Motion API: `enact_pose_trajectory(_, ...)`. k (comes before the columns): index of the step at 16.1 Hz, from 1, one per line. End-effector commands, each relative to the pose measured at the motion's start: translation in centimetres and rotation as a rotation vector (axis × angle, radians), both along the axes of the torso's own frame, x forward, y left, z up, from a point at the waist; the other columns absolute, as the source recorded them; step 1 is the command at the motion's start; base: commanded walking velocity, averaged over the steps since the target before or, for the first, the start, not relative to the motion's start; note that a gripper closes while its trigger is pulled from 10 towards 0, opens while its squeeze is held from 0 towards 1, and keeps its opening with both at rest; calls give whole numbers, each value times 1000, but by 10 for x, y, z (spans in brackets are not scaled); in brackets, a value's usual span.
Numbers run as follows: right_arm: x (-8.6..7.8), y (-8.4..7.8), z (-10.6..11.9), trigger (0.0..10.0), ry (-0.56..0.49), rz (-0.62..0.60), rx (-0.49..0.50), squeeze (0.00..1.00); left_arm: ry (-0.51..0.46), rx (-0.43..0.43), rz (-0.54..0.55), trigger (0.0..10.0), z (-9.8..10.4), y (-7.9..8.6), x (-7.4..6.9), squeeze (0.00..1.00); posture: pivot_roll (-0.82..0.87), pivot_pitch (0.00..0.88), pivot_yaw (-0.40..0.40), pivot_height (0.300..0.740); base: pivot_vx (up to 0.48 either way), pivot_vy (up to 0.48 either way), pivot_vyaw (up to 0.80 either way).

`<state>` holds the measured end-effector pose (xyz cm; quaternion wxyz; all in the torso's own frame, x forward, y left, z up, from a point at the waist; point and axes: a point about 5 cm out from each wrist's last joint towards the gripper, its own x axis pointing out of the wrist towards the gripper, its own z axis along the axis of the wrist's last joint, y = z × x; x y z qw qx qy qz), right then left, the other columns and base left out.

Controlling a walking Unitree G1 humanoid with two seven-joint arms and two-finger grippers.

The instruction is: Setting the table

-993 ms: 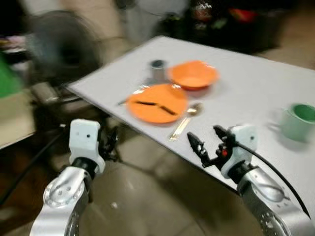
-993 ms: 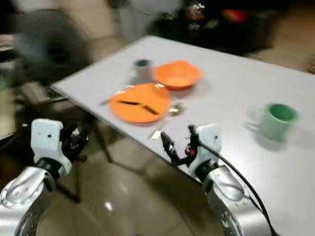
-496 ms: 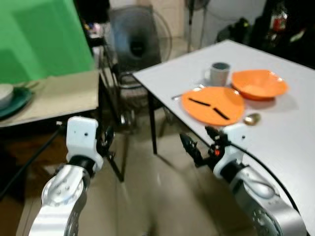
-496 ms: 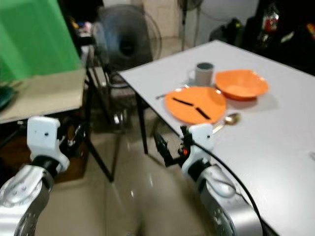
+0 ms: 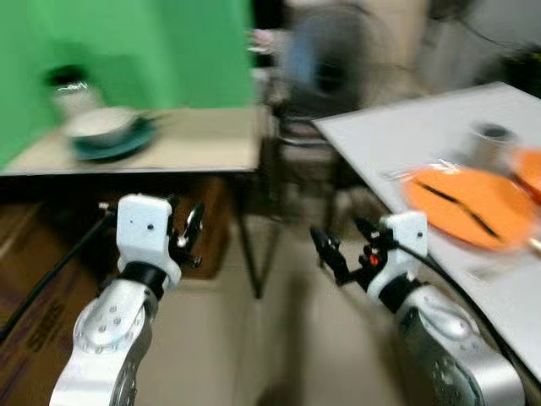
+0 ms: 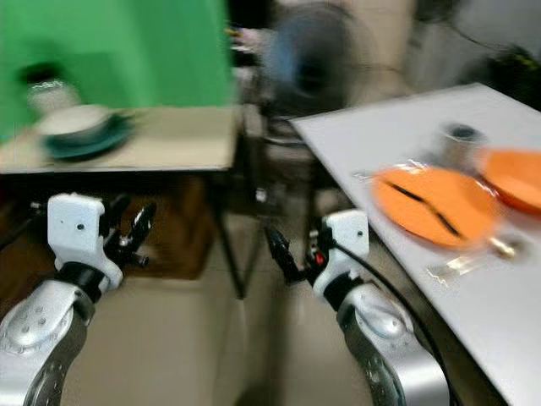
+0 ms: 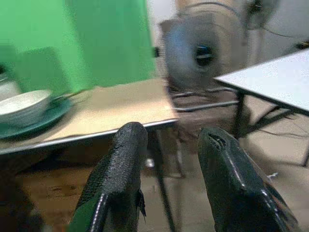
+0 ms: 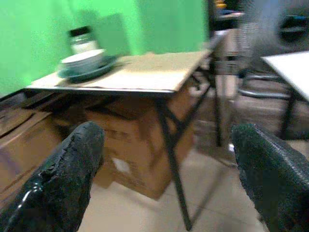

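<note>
Indoor room with a home-like dining set-up, partly rigged as a recording space. Evidence: green backdrop (image 5: 127, 51) behind a tan folding desk (image 5: 169, 144); white bowl (image 5: 101, 125) on a teal plate (image 5: 114, 145) on that desk, jar (image 8: 82, 39) just behind the bowl. Cardboard boxes (image 8: 140, 145) under the tan desk. Standing fan (image 5: 330, 72) beside the tan desk. White desk (image 5: 406, 135) to the right of the fan, laid with orange plate (image 5: 469, 203) and grey cup (image 5: 489, 145). Beige tiled floor (image 8: 145, 212).

bowl (image 5: 101, 125) on left table (image 5: 194, 148); plate (image 5: 469, 205) on right table (image 5: 406, 131)
</note>
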<state>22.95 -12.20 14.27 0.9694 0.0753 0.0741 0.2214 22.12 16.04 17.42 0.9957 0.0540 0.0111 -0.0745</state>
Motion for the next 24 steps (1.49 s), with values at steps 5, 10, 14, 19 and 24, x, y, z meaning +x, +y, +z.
enact_pose_trajectory(5,5,4,2,10000,-23,10,8,0,-1,7,7,10000,0,4,0,0,-34,0,78,740,345,0,320)
enact_pose_trajectory(10,10,6,2,10000,-28,11,12,0,-3,17,12,10000,1,6,0,0,-20,0,79,740,352,0,0)
enact_pose_trajectory(14,12,9,4,10000,-49,41,-4,0,-6,26,8,10000,1,5,0,0,-19,0,74,740,353,0,0)
enact_pose_trajectory(19,18,11,7,10000,-73,60,-9,0,-19,55,-7,10000,2,3,2,0,-18,0,57,740,354,0,748)
enact_pose_trajectory(24,18,14,9,10000,-90,108,-29,0,-14,63,-7,10000,0,2,-1,0,-13,0,48,740,353,0,506)
